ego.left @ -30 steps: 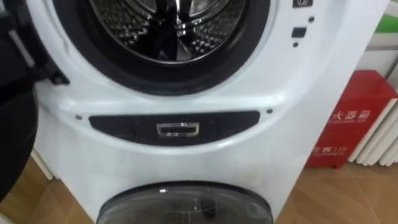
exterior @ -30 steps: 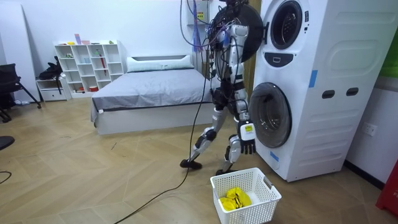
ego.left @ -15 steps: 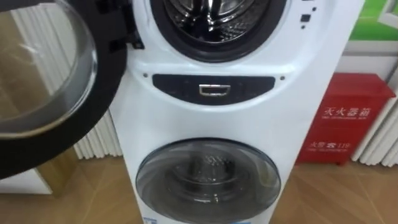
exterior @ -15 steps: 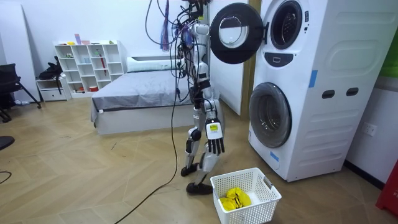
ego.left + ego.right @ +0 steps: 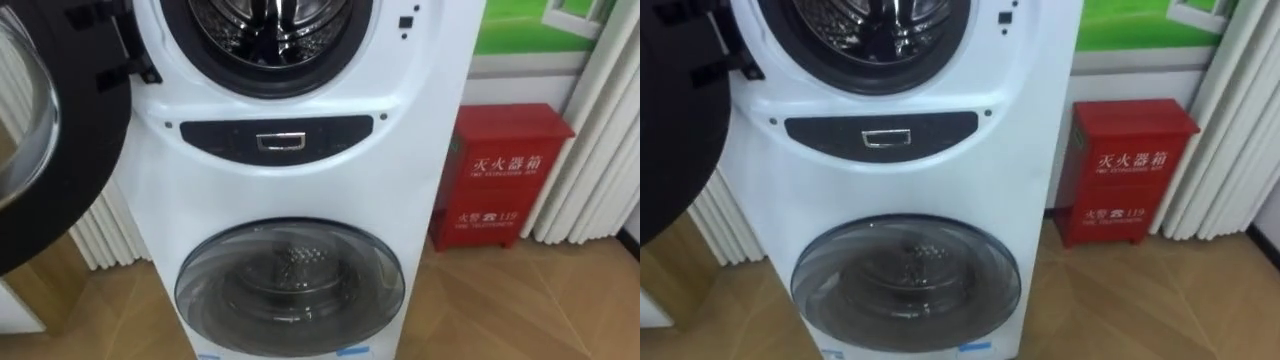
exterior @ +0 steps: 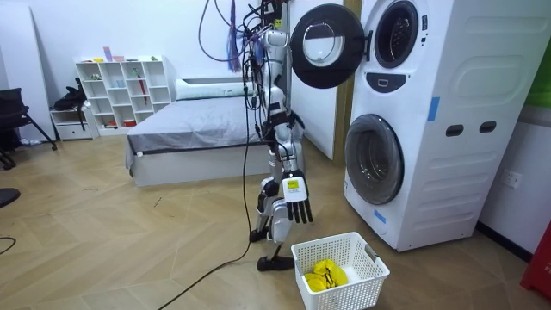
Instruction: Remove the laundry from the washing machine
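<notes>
The robot stands on the wooden floor in the middle of the room view, between the bed (image 6: pixel 207 129) and the stacked washing machine (image 5: pixel 425 150), a few steps from its front. Its right robot hand (image 6: pixel 295 191) hangs beside the leg with fingers straight and relaxed, so it holds nothing.

The upper door (image 6: pixel 326 46) is swung fully out toward the robot, and in the eye views it fills the left edge of the frame. I think it is left so because the opening must be free for reaching. The upper drum (image 5: pixel 265 30) at the top of the frame shows bare metal, and I see no cloth in the part that is visible. The lower door (image 5: pixel 290 290) is shut.

A yellow cloth (image 6: pixel 325 275) lies in the white basket (image 6: pixel 368 267) at the lower middle of the room view, on the floor just in front of the machine. It probably stands there so that clothes from the drum go down into it easily. A red cabinet (image 5: pixel 500 175) stands at the right of the machine.
</notes>
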### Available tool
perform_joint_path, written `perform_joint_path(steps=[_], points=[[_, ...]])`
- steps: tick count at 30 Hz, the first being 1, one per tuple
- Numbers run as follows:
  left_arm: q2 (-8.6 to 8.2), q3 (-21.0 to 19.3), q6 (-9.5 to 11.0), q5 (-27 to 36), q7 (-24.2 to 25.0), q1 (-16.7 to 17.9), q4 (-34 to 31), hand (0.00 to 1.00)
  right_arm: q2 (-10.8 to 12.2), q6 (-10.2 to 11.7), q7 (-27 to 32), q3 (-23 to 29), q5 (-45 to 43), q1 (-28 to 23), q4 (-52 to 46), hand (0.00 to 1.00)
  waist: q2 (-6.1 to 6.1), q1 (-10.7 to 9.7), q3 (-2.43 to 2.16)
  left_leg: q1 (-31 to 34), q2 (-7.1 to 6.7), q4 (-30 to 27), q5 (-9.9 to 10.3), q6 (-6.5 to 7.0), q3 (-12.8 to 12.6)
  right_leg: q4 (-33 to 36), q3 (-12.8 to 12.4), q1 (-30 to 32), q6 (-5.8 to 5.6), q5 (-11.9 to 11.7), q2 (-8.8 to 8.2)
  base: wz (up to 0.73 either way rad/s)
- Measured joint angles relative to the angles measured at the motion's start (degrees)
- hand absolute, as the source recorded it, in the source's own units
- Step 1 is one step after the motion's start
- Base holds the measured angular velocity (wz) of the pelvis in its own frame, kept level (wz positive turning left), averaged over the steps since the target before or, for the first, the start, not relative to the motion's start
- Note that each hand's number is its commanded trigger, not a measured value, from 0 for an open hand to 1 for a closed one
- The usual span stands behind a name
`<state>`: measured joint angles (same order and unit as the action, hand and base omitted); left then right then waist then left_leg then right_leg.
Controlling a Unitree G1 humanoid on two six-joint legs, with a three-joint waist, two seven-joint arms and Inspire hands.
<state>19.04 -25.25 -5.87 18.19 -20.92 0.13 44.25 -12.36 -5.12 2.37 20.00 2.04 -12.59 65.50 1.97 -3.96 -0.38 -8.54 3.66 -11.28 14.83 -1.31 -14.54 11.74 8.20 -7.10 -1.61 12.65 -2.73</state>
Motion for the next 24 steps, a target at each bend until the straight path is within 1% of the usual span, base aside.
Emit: perform_joint_path(steps=[1,2,3,4,5,6,7,8,9,10,11,12,13,14,15,16,17,18,20,21,22,23,24], points=[[1.94,-0.66,0.04,0.35,-0.64,-0.75,-2.18,0.0,-0.06,-0.03,0.08,0.34,0.18,-0.34,-1.03,0.0,0.6,0.42,0.11,0.17,-0.02,0.07,-0.02,-0.04,0.38,0.02,0.11,0.19,0.02,-0.01,0.03,0.11],[3.5,-1.54,0.04,0.43,-1.18,-1.66,-3.58,0.0,-0.26,-0.03,-0.02,0.71,0.26,-0.42,-1.31,0.0,1.29,0.94,0.13,0.18,-0.09,0.38,-0.06,-0.07,0.57,0.0,0.11,0.23,0.03,-0.02,0.04,0.04],[4.1,-1.98,0.05,0.56,-1.4,-2.1,-4.05,0.0,-0.37,-0.04,-0.03,0.85,0.36,-0.66,-1.3,0.0,1.57,1.25,-0.03,0.15,-0.14,0.64,-0.09,-0.1,0.59,-0.01,0.12,0.21,0.03,-0.02,0.04,0.04],[4.95,-3.68,-0.28,0.97,-1.63,-2.57,-6.0,0.0,-0.39,-0.16,-0.05,1.41,0.5,-0.94,-1.43,0.0,2.34,1.64,-0.33,0.23,-0.19,0.58,-0.09,-0.1,0.94,-0.05,0.61,0.19,0.02,-0.02,0.01,0.05],[5.14,-4.76,-0.47,0.98,-1.93,-2.82,-7.38,0.0,-0.34,-0.36,-0.06,1.61,0.68,-1.05,-1.58,0.0,2.64,2.04,-0.35,0.11,-0.21,0.58,-0.09,-0.1,1.08,-0.04,0.75,0.19,0.02,-0.02,0.0,0.04],[5.66,-6.97,-0.51,1.37,-2.4,-3.37,-10.12,0.0,-0.19,-0.74,-0.05,1.66,0.89,-1.37,-2.08,0.0,3.05,2.95,-0.27,0.16,-0.25,0.55,-0.11,-0.11,1.36,-0.08,0.8,0.24,0.02,-0.01,0.0,0.08],[7.0,-8.63,-0.46,2.01,-2.79,-3.85,-11.31,0.0,0.01,-0.78,-0.04,1.66,0.88,-1.71,-2.81,0.0,3.21,3.18,-0.2,0.31,-0.32,0.54,-0.16,-0.14,2.28,-0.13,1.36,0.19,0.02,-0.02,-0.03,0.11],[7.83,-9.16,-0.47,2.66,-3.04,-4.12,-11.36,0.0,0.07,-0.76,-0.04,1.68,0.89,-1.99,-3.31,0.0,3.38,3.21,-0.23,0.34,-0.33,0.55,-0.17,-0.15,2.68,-0.14,1.5,0.15,0.02,-0.02,-0.03,0.15],[9.15,-10.7,-0.5,3.81,-3.55,-4.49,-11.36,0.0,0.05,-0.68,0.0,2.23,0.94,-2.04,-3.43,0.0,3.64,3.56,-0.36,0.33,-0.37,0.62,-0.17,-0.15,3.16,-0.19,1.53,0.1,0.02,-0.02,-0.02,0.03],[10.06,-12.17,-1.29,4.08,-4.01,-4.76,-11.39,0.0,0.06,-0.68,0.03,2.92,0.88,-2.14,-3.44,0.0,4.21,4.35,-0.64,0.24,-0.4,0.65,-0.18,-0.15,3.7,-0.2,1.57,0.12,0.02,-0.02,-0.01,-0.04],[10.34,-13.06,-1.6,4.2,-4.06,-4.79,-11.42,0.0,0.09,-0.69,0.03,3.23,0.81,-2.17,-3.44,0.0,4.35,4.67,-0.66,0.19,-0.42,0.66,-0.18,-0.15,3.89,-0.22,1.57,0.13,0.02,-0.02,-0.01,-0.09],[10.86,-14.26,-1.98,4.3,-4.46,-4.83,-11.74,0.0,0.21,-0.71,0.04,3.83,0.63,-2.37,-3.45,0.0,4.36,5.56,-0.65,0.16,-0.42,0.69,-0.18,-0.15,4.03,-0.25,1.54,0.14,0.02,-0.02,0.03,0.0],[11.52,-15.38,-2.29,4.48,-4.92,-4.92,-12.11,0.0,0.23,-0.73,0.06,3.89,0.64,-2.78,-3.72,0.0,4.39,5.96,-0.68,0.16,-0.44,0.73,-0.18,-0.15,5.01,-0.25,1.64,0.0,0.02,-0.02,0.07,0.07],[12.02,-15.73,-2.42,4.75,-5.17,-4.96,-12.12,0.0,0.24,-0.71,0.06,3.9,0.65,-3.0,-3.84,0.0,4.32,5.95,-0.65,0.17,-0.47,0.85,-0.18,-0.15,6.01,-0.28,1.83,-0.15,0.02,-0.02,0.11,0.25],[13.01,-16.22,-2.6,4.86,-5.47,-5.3,-12.13,0.0,0.24,-0.71,0.04,4.0,0.65,-3.45,-3.88,0.0,4.08,5.88,-0.64,0.18,-0.5,1.2,-0.18,-0.15,7.21,-0.37,2.31,-0.39,0.02,-0.02,0.19,0.32],[13.9,-16.86,-2.61,4.92,-5.9,-5.45,-12.23,0.0,0.24,-0.71,0.01,4.53,0.65,-3.62,-3.88,0.0,3.95,5.97,-0.6,0.23,-0.47,1.5,-0.19,-0.17,7.37,-0.5,2.52,-0.42,0.02,-0.02,0.24,0.27],[14.32,-17.32,-2.62,4.85,-6.09,-5.48,-12.28,0.0,0.24,-0.7,0.0,5.08,0.59,-3.64,-3.87,0.0,3.94,6.06,-0.61,0.26,-0.48,1.63,-0.19,-0.17,7.5,-0.71,2.74,-0.43,0.02,-0.02,0.26,0.09],[15.04,-18.23,-3.02,4.85,-6.6,-5.49,-13.13,0.0,0.23,-0.7,0.0,6.21,0.59,-3.75,-3.87,0.0,3.67,6.37,-0.68,0.26,-0.53,1.68,-0.19,-0.17,7.51,-1.21,2.86,-0.6,0.02,-0.03,0.26,0.0],[16.04,-18.53,-3.25,4.85,-7.64,-5.82,-15.19,0.0,0.12,-0.62,0.14,6.79,0.5,-4.46,-3.91,0.0,3.47,6.77,-0.61,-0.05,-0.52,1.71,-0.19,-0.17,7.95,-1.15,2.93,-0.99,0.02,-0.04,0.29,0.05],[16.46,-18.56,-3.25,4.86,-7.77,-7.12,-16.21,0.0,0.14,-0.62,0.32,7.29,0.23,-5.05,-3.96,0.0,3.44,7.21,-0.61,-0.13,-0.55,1.74,-0.19,-0.17,8.51,-1.1,2.95,-1.17,0.02,-0.05,0.3,0.1],[17.24,-18.56,-3.25,4.85,-8.02,-8.31,-16.63,0.0,0.15,-0.62,0.59,7.52,-0.28,-5.35,-4.21,0.0,3.56,7.59,-0.54,-0.13,-0.58,1.83,-0.19,-0.17,8.6,-1.13,2.95,-1.17,0.02,-0.05,0.29,0.07],[17.8,-18.58,-3.25,4.85,-8.27,-8.76,-16.64,0.0,0.16,-0.59,0.65,7.64,-0.49,-5.38,-4.43,0.0,3.64,7.64,-0.49,-0.12,-0.58,1.85,-0.19,-0.17,8.65,-1.14,2.94,-1.14,0.02,-0.05,0.3,0.0],[18.77,-18.73,-3.26,4.77,-8.97,-9.27,-16.68,0.0,0.19,-0.52,0.65,7.77,-0.82,-5.47,-5.12,0.0,3.82,7.64,-0.38,-0.12,-0.57,1.86,-0.19,-0.17,8.7,-1.18,2.95,-1.09,0.02,-0.05,0.32,-0.05]])
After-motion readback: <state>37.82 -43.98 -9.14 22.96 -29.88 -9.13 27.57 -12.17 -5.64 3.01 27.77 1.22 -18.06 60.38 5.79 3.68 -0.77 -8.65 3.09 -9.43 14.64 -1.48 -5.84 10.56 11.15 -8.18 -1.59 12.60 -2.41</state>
